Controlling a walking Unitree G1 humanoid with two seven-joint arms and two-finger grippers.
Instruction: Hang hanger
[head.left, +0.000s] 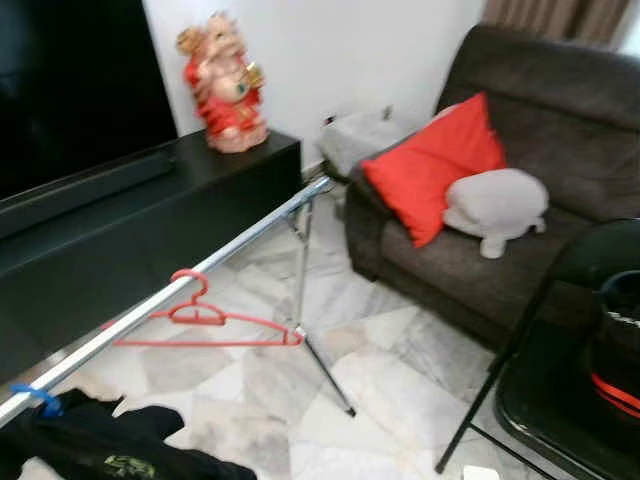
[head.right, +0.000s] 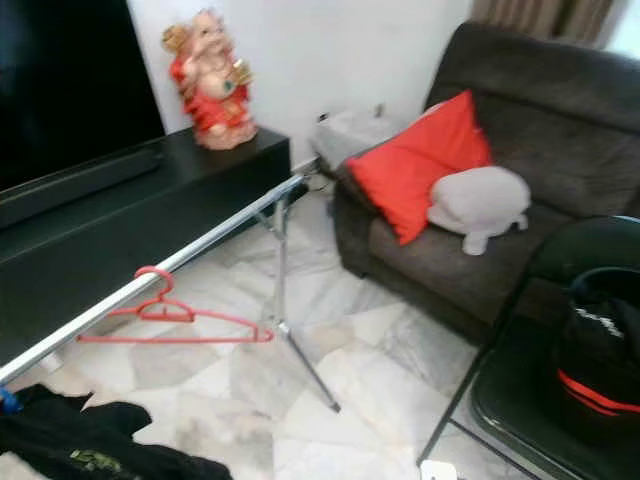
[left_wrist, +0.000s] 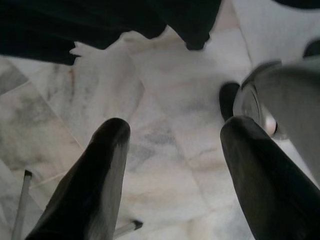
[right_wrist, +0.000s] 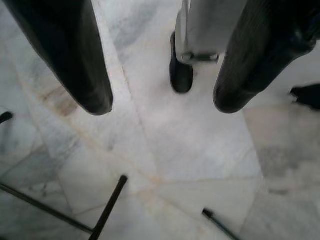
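The red hanger (head.left: 205, 322) hangs by its hook on the silver rail (head.left: 170, 293), about mid-length. At 7 o'clock from it, dark clothes (head.left: 110, 445) hang from the rail on a blue hanger. At 2 o'clock sits a brown sofa (head.left: 560, 110) with a red cushion (head.left: 432, 165). The left gripper (left_wrist: 172, 130) and right gripper (right_wrist: 160, 102) both point at the floor, fingers spread wide, holding nothing.

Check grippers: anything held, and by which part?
Nothing held. Left gripper and right gripper are both open over bare floor. The hanger already hangs on the rail.
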